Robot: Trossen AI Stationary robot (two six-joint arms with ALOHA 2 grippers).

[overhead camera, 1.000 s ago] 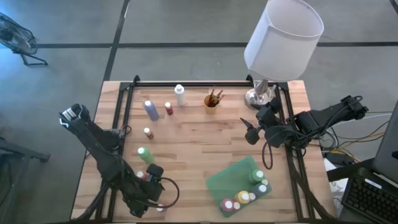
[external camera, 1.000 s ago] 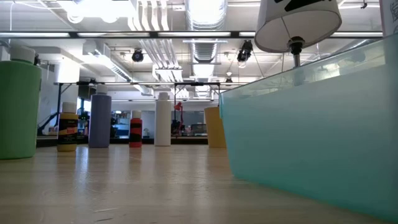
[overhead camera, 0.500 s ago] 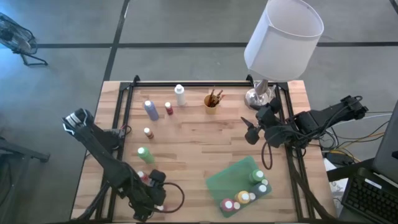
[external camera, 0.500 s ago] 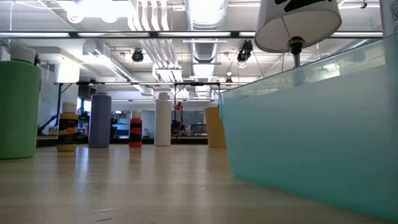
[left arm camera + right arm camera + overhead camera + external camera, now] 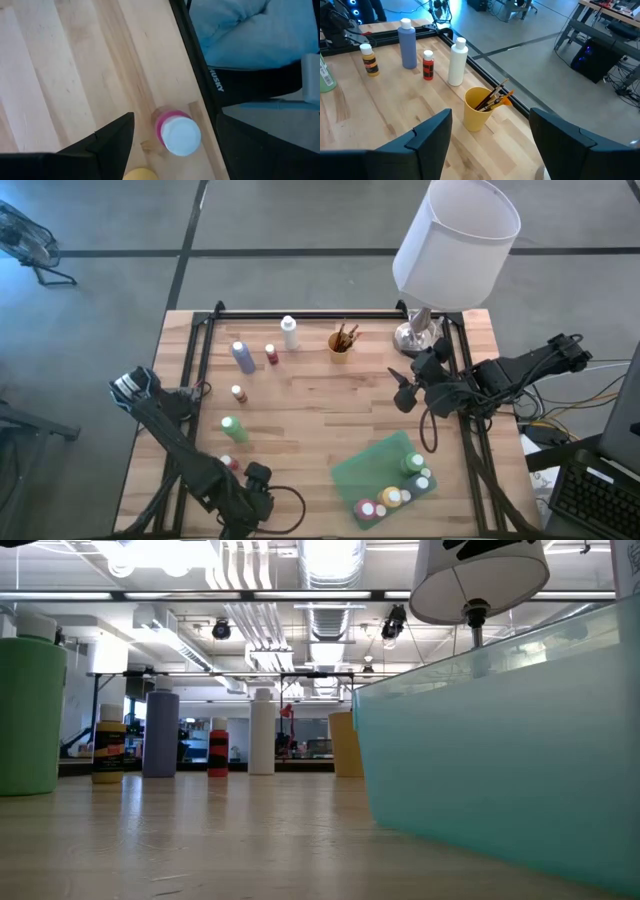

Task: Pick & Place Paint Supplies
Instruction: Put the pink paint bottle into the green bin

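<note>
High view first: my left gripper [image 5: 252, 502] has slid further down to the table's near left corner over the last second. Its fingers stand apart over a pink bottle [image 5: 175, 132] with a white cap, right by the table's edge rail, not yet gripped, so that's my next pick, I reckon. The green tray [image 5: 375, 465] already holds several bottles. My right gripper [image 5: 408, 392] waits near the lamp [image 5: 455, 242], fingers apart but narrowing, facing the yellow brush cup [image 5: 477, 108].

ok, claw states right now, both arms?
Left claw: open, straddling the pink bottle, not gripping.
Right claw: open, empty, facing the yellow cup.
</note>
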